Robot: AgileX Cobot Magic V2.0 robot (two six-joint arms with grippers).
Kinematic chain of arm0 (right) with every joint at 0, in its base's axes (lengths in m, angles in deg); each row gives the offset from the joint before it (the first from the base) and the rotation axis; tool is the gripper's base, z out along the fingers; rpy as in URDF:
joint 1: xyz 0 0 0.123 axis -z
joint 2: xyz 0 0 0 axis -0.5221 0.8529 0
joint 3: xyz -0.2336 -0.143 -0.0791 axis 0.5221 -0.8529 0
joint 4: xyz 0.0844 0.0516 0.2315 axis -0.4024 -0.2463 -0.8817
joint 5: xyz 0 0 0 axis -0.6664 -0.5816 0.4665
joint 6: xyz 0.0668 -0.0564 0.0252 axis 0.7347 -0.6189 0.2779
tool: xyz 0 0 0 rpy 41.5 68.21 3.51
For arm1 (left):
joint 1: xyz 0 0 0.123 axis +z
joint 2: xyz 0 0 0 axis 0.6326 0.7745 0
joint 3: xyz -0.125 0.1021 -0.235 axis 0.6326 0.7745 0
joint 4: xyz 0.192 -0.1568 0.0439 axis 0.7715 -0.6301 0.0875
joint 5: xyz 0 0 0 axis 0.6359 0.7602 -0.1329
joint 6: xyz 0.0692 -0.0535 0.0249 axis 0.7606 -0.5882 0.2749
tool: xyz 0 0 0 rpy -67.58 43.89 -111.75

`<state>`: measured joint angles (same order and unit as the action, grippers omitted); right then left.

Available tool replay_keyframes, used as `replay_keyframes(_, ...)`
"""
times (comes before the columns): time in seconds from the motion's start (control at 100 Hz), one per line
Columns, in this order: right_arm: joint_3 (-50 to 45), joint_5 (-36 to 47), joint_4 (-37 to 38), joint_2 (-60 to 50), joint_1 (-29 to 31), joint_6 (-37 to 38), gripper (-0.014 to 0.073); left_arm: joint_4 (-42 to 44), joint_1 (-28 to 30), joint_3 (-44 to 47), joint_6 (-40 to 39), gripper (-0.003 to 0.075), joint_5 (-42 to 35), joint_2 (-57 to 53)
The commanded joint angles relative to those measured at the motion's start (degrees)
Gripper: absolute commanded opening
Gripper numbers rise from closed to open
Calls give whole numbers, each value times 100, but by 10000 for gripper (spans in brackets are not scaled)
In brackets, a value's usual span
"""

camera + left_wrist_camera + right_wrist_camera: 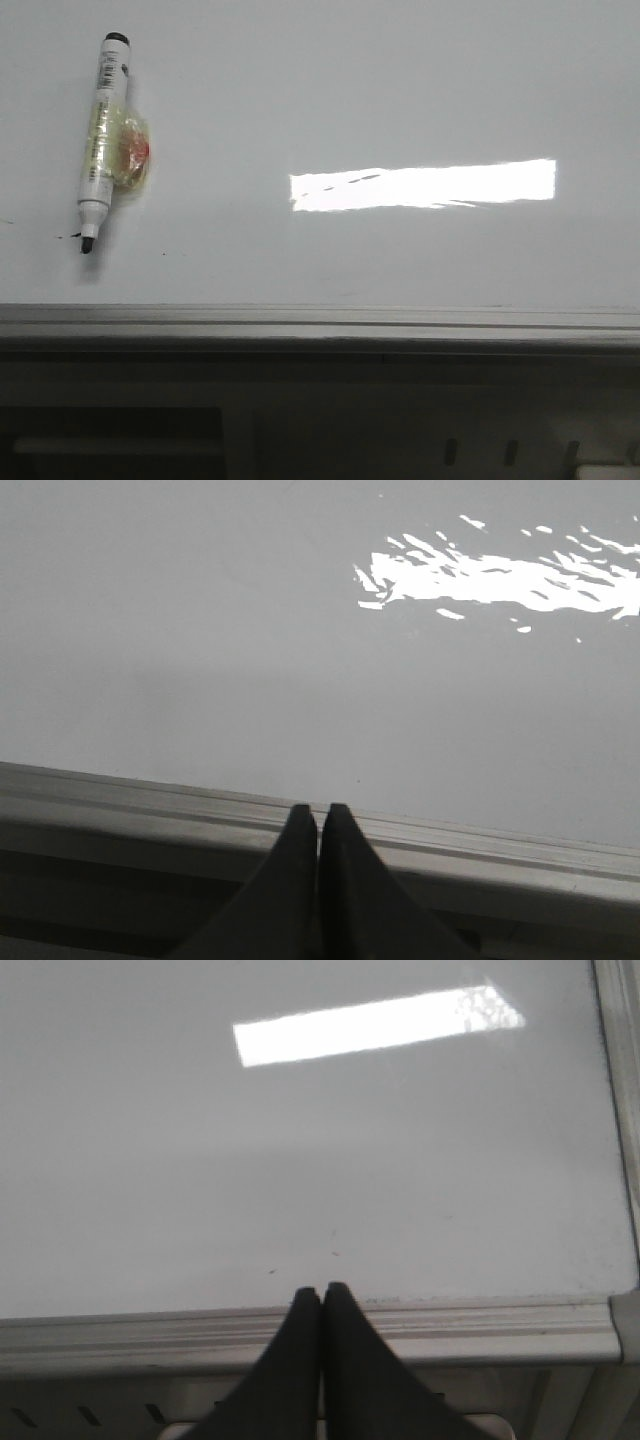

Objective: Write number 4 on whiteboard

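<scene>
Uncapped black marker [104,140] at ten o'clock on whiteboard [400,90], possibly tape-wrapped; left gripper [318,815], right gripper [321,1293] pressed closed, empty.

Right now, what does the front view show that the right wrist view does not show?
Only the front view shows the marker, lying uncapped on the far left part of the whiteboard, with a yellowish wrap around its middle and its tip toward the near frame edge. Only the right wrist view shows the right gripper, its fingers closed together over the near frame, and the board's corner with its side frame. Both show the bare board surface, the bright glare patch and the near frame edge. Neither shows a written 4.
</scene>
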<state>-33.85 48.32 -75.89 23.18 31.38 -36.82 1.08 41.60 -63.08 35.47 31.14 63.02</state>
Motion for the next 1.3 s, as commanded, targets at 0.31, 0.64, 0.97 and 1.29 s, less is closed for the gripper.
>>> replay_keyframes(0.31, -112, 109, 5, -67, 34, 5, -54, -92, -48, 195, -55, -20, -244, -145)
replay_keyframes(0.64, -112, 109, 5, -67, 34, 5, -54, -92, -48, 195, -55, -20, -244, -145)
replay_keyframes(0.97, -112, 342, 154, -67, 34, 5, -54, -92, -48, 195, -55, -20, -267, -145)
replay_keyframes(1.29, -112, 2715, -299, -67, 34, 40, -54, -3090, -48, 195, -55, -20, -616, -145)
